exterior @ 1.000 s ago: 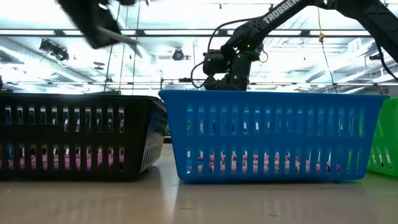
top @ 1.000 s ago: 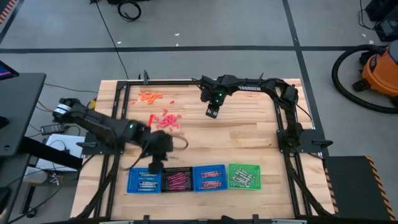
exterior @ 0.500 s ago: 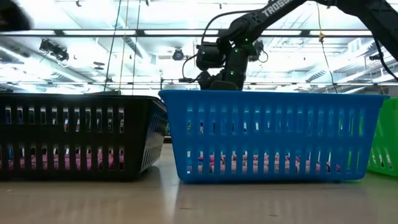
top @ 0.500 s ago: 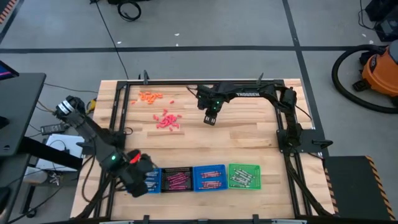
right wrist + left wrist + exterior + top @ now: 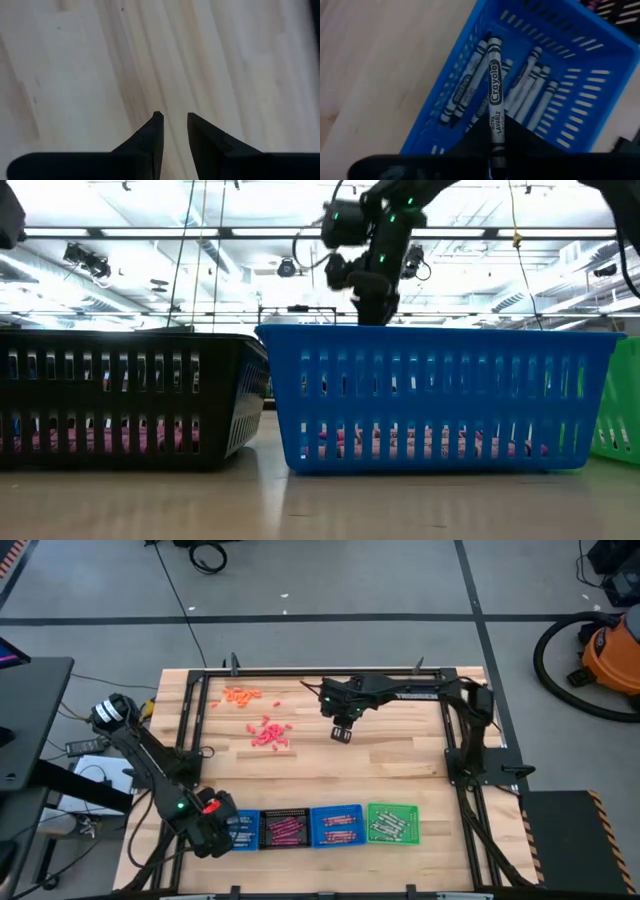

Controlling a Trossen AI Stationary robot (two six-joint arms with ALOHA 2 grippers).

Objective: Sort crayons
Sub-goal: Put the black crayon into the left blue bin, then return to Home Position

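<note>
Four trays stand in a row along the bench's (image 5: 400, 755) near edge: a blue tray (image 5: 243, 831) nearest the left corner, then a black tray (image 5: 285, 828), a second blue tray (image 5: 337, 825) and a green tray (image 5: 392, 821), set just beside one another with only a narrow strip of wood between them and the edge. The middle of the bench lies bare, as does the whole right side back to the far right corner. Toward the far left corner lie two loose heaps of small, short pieces, an orange one (image 5: 240, 695) near the far edge and a red-pink one (image 5: 268, 733) just nearer the middle. The left gripper (image 5: 212, 830) hangs over the left end of the first blue tray, its fingers closed on a grey crayon (image 5: 494, 107) that sticks out above the grey crayons (image 5: 527, 90) already lying in that tray; only the left wrist view shows this grip and the printed wrappers. The right gripper (image 5: 342, 731) hovers over bare wood just right of the red-pink heap, and the right wrist view shows its fingers (image 5: 152, 137) a little apart with nothing between them. The low view shows the trays' slotted walls, with pink crayons (image 5: 420, 445) behind those of the second blue tray.
</note>
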